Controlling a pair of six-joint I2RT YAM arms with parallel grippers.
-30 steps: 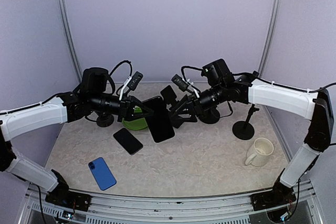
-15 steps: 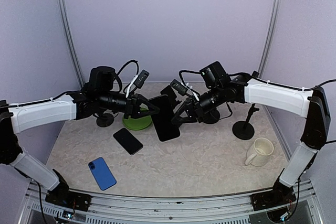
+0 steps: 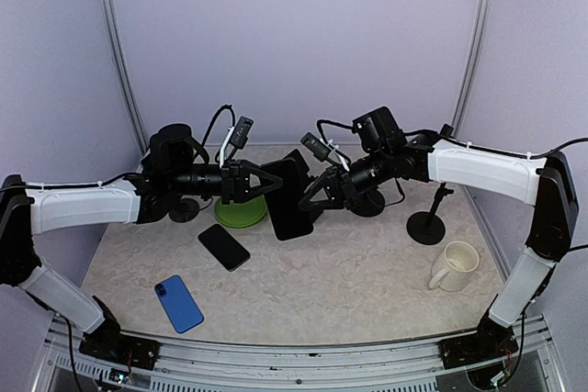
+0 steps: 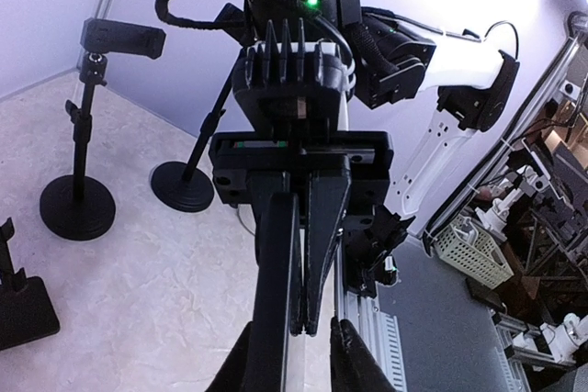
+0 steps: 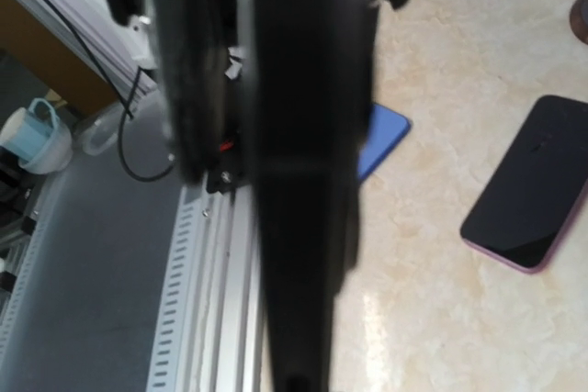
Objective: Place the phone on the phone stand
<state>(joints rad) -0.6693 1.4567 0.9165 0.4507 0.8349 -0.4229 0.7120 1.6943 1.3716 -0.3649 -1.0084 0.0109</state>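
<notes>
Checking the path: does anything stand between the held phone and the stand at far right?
Only another stand's round base, under the right arm, lies between the phone in the right gripper and the far-right stand.

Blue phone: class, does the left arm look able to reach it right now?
Probably yes. The blue phone lies uncovered on the left arm's side. The left pincer is up at the held phone, so it would have to back off and come down first.
</notes>
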